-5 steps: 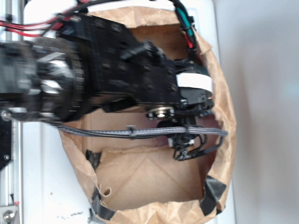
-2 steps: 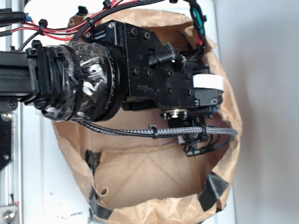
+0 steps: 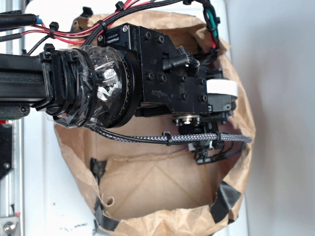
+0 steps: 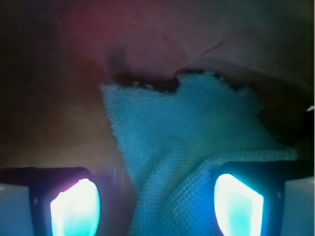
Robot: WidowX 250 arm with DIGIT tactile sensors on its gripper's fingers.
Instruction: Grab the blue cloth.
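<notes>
- You have one white worktop [image 3: 275, 98] under everything, seen from above, with a metal rail running along its edge on the arm's side.
- One brown paper bag [image 3: 147, 182] lies open on it, black tape at its rim, and your arm reaches down into the bag's mouth.
- One robot arm [image 3: 98, 88] fills the upper part of the exterior view, its wrist wrapped in clear plastic, with a braided cable slung beneath.
- One blue cloth [image 4: 187, 142] lies on the bag's floor directly ahead of the gripper [image 4: 157, 206], spreading forward from between the fingers.
- Your gripper's fingers [image 4: 76, 206] stand wide apart; the cloth's near fold sits between them, by one finger, and whether they touch is unclear. Nothing is clamped.
</notes>
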